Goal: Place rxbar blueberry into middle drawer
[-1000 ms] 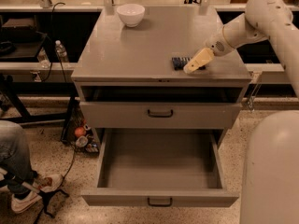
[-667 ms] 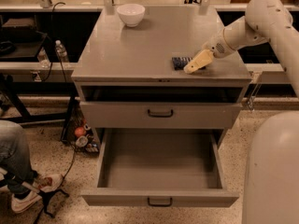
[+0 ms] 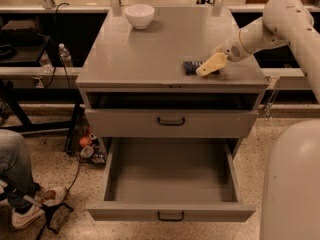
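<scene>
Speckled stone floor and dark shelving surround a grey metal cabinet in the middle of the frame. My hand (image 3: 210,65), a pale cream-yellow piece at the end of my white arm (image 3: 270,29), sits low over the right part of the flat grey counter (image 3: 150,54), reaching in from the upper right. Whether it is open or closed I cannot tell. Its tip lies over the right end of the rxbar blueberry (image 3: 190,67), a small flat bar in a dark blue wrapper lying on the counter near the front edge; I cannot tell whether the bar is gripped or only touched.

Well apart, at the upper left of the counter, stands a round white bowl (image 3: 139,15). Under the counter is a shut grey drawer (image 3: 125,124) with a small dark handle. Beneath that, the middle drawer (image 3: 125,212), wide, deep and grey, stands pulled out toward the bottom of the frame.

At the left stands a clear plastic water bottle (image 3: 64,55). The lower left shows a person's leg in blue jeans (image 3: 15,164) and a white sneaker (image 3: 30,215). My rounded white body (image 3: 292,184) fills the lower right.
</scene>
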You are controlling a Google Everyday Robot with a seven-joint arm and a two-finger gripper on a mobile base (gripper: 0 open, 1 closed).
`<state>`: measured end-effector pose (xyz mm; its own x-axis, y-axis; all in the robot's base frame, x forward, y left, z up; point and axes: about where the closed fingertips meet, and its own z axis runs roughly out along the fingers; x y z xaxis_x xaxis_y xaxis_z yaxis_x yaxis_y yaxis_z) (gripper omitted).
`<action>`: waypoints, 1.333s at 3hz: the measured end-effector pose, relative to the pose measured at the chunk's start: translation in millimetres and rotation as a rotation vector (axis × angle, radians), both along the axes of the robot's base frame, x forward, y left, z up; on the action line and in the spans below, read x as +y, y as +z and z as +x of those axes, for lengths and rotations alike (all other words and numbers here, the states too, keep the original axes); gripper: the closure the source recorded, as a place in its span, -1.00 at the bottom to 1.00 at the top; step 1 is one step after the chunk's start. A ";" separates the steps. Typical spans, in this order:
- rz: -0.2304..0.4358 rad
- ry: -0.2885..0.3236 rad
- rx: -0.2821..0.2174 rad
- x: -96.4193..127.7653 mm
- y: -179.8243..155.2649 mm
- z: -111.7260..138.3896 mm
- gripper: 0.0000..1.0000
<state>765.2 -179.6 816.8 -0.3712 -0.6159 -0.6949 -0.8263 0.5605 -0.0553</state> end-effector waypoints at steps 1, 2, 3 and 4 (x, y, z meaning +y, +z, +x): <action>0.000 0.000 0.000 0.0 4.9 0.0 0.78; 0.000 0.000 0.000 0.0 7.2 0.0 1.00; 0.000 0.000 0.000 0.0 10.2 0.0 1.00; 0.000 -0.001 -0.011 -0.6 15.5 -1.3 1.00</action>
